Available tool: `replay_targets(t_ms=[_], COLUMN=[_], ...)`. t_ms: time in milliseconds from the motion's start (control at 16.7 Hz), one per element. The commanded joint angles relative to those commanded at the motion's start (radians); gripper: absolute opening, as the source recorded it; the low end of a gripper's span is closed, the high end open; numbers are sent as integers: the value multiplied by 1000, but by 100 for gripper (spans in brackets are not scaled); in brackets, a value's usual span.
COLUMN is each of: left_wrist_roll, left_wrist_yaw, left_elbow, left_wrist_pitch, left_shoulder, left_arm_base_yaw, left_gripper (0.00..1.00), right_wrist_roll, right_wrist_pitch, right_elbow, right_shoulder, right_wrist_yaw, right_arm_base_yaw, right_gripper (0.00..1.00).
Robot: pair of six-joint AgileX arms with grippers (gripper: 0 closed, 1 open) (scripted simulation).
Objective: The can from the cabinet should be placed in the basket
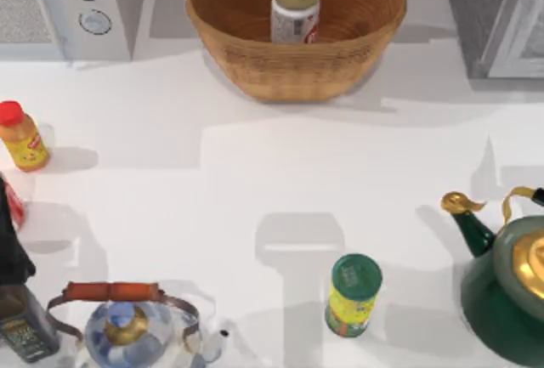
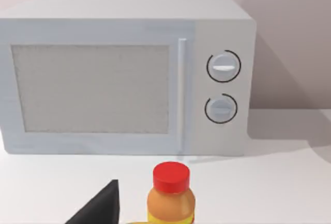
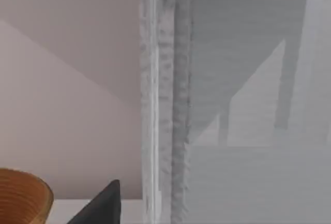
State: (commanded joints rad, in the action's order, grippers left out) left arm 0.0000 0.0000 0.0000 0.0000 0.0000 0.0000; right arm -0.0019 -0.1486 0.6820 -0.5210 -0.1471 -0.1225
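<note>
The white can (image 1: 294, 13) with a red mark and pale gold top stands upright inside the tan wicker basket (image 1: 297, 72) at the back middle of the table. The grey speckled cabinet (image 1: 497, 11) stands at the back right, its pale door panel (image 3: 248, 105) close in front of the right wrist camera, and the basket's rim (image 3: 23, 193) is beside it. A dark part of my left gripper (image 2: 101, 206) shows low, facing the microwave. A dark part of my right gripper (image 3: 103, 203) shows low, before the cabinet. Neither gripper touches the can.
A white microwave (image 1: 85, 2) sits back left with an orange bottle (image 1: 23, 137) in front of it. Along the front stand a dark tin (image 1: 21, 327), a glass teapot (image 1: 127, 327), a yellow-green canister (image 1: 353, 294) and a green kettle (image 1: 510, 287).
</note>
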Motion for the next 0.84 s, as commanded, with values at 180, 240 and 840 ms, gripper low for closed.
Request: replay_targets(t_ms=[180,240,840], left_wrist_roll=[0,0,0], left_wrist_yaw=[0,0,0], left_elbow=[0,0,0], left_wrist_pitch=[0,0,0], left_shoulder=[0,0,0], left_arm_base_yaw=[0,0,0], left_gripper=[100,100,100], right_wrist_roll=[0,0,2], right_wrist_pitch=[53,70,149], right_elbow=[-243,-318,-682], right_shoulder=[186,243,521], right_wrist_yaw=[50,65,147], right_arm_base_yaw=[47,62,123], right_gripper=[100,100,100])
